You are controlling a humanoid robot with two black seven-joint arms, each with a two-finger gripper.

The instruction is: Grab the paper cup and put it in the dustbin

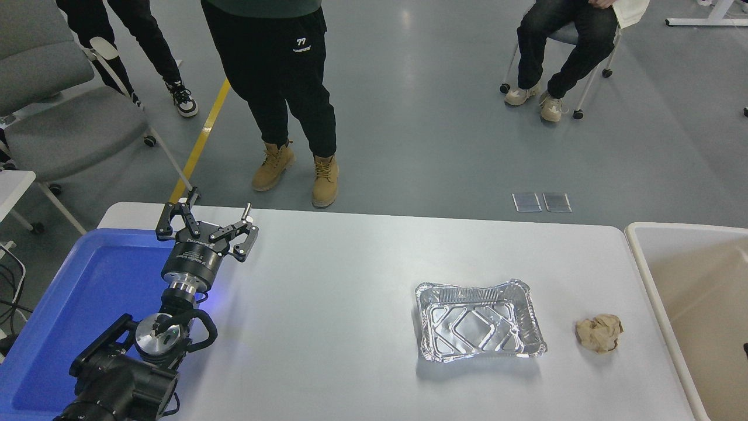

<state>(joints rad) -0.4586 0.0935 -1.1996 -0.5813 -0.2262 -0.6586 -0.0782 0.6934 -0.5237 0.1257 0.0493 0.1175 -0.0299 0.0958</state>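
Item 1. Left arm (125, 362), black, was recorded at the lower left corner, laid over the blue tray (87, 280) and pointing away from the camera.

Item 2. Left gripper (211, 211) was held above the far right corner of that tray, its jaws spread wide and nothing held between them.

Item 3. White table (350, 263) was noted, with the blue tray set on its left end.

Item 4. Foil tray (480, 321), shiny and rectangular (its rim somewhat dented), was placed right of the table's centre, nothing seen inside it.

Item 5. Crumpled paper ball (599, 333), tan, was laid near the foil tray's right side, apart from it.

Item 6. Dustbin (646, 275), beige with a thick pale rim, was stood against the table's right end and cut off by the picture's edge.

Item 7. Paper cup: its place could not be told from this view. The right gripper was likewise out of the picture.

Item 8. Beyond the table, a standing person (274, 70) in tan boots was seen on the grey floor, a grey chair (52, 111) at far left, and a seated person (561, 41) at the upper right.
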